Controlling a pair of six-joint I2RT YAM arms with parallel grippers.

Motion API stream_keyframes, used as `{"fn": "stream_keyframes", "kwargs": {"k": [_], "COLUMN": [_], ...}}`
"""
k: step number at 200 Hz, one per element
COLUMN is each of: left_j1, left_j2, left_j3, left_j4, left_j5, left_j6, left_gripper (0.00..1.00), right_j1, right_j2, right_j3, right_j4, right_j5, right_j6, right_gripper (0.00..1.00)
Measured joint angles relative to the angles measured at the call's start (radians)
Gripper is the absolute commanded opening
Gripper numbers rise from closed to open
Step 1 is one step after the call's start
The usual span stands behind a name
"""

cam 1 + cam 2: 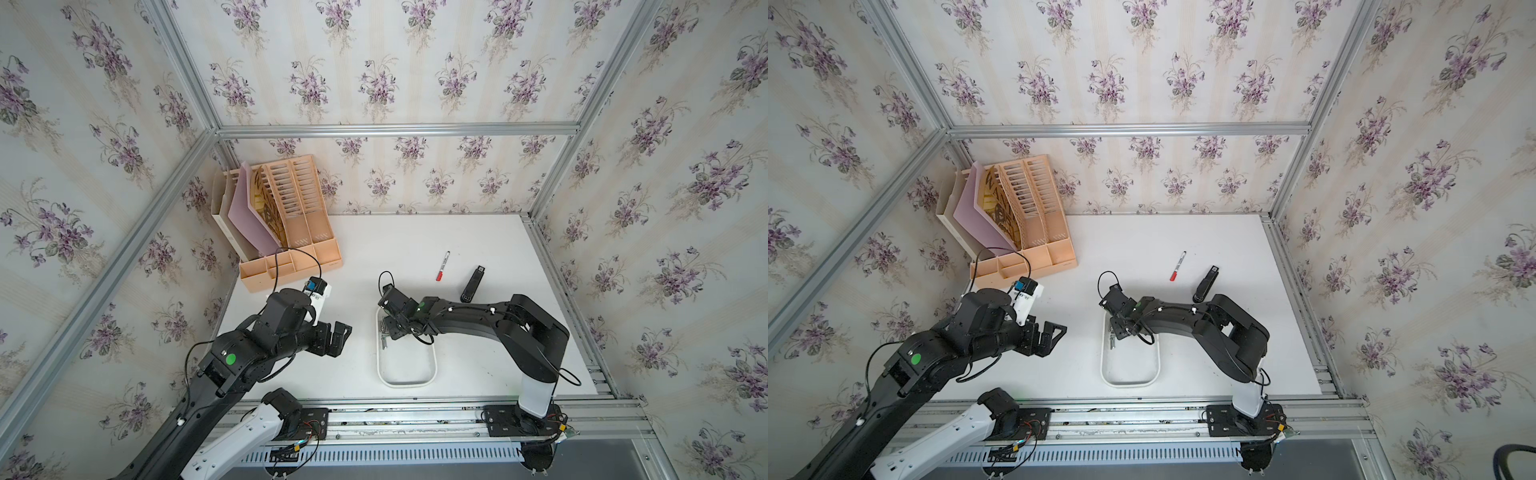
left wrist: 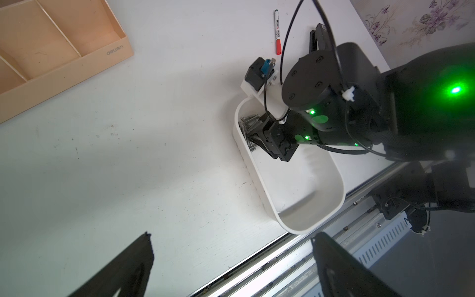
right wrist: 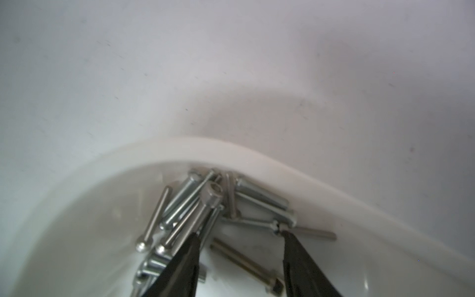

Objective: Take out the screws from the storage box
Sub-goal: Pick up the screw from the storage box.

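Saw the whole table [image 1: 457, 241] [image 1: 1183, 241] only in both top views: organizer [image 1: 291, 249] at the far left corner, stapler [image 1: 473, 284] and pen [image 1: 443, 266] a little right of centre, just beyond the box's far end. Found the box [image 1: 405, 384] [image 1: 1127, 384] near the front edge, about midway along it, long sides running front to back.

Caught the inside of the box [image 2: 308, 228] properly from the left wrist, along with a corner of the organizer and the right arm bending down into the box's far end. Got from the right wrist the box's rounded far rim [image 3: 257, 151] and bare table beyond.

Noted the left claw [image 1: 341, 338] [image 2: 231, 235] over bare table left of the box, spread wide.

Noted the right claw [image 1: 390, 328] [image 2: 254, 140] down in the box's far end, its jaws hidden under the wrist in both top views. Made out from the right wrist alone the right claw [image 3: 240, 234] parted, with a clear gap between the tips.

Glimpsed the screws [image 1: 382, 336] [image 1: 1112, 338] from above as grey slivers along the box's left wall. Saw the screws [image 3: 205, 205] plainly from the right wrist: heaped in the far left corner, mostly ahead of one finger [image 3: 180, 270], with a screw head at the other fingertip [image 3: 303, 270] and one screw flat on the floor between the fingers.
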Motion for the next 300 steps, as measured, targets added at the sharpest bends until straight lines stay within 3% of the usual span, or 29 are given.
{"fn": "stream_keyframes", "kwargs": {"k": [42,81,153,172,202,234,300], "left_j1": [0.000,0.000,0.000,0.000,0.000,0.000,0.000], "left_j2": [0.002,0.005,0.002,0.002,0.002,0.002,0.002], "left_j3": [0.000,0.000,0.000,0.000,0.000,0.000,0.000], "left_j4": [0.000,0.000,0.000,0.000,0.000,0.000,0.000], "left_j5": [0.001,0.001,0.001,0.001,0.001,0.001,0.001], "left_j6": [0.000,0.000,0.000,0.000,0.000,0.000,0.000], "left_gripper": [0.99,0.99,0.99,0.99,0.99,0.99,0.99], "right_j1": [-0.001,-0.002,-0.002,-0.002,-0.001,0.000,-0.001], "right_j2": [-0.008,-0.054,-0.075,-0.082,-0.082,-0.074,-0.164], "right_j3": [-0.035,-0.078,-0.095,-0.105,-0.108,-0.100,-0.117], "right_j4": [0.032,0.009,-0.015,-0.017,-0.019,-0.019,-0.018], "right_j5": [-0.005,-0.015,-0.026,-0.022,-0.015,-0.010,-0.046], "right_j6": [-0.010,-0.005,0.006,0.006,0.010,0.013,0.014], "right_gripper": [0.47,0.56,0.52,0.44,0.19,0.04,0.00]}}
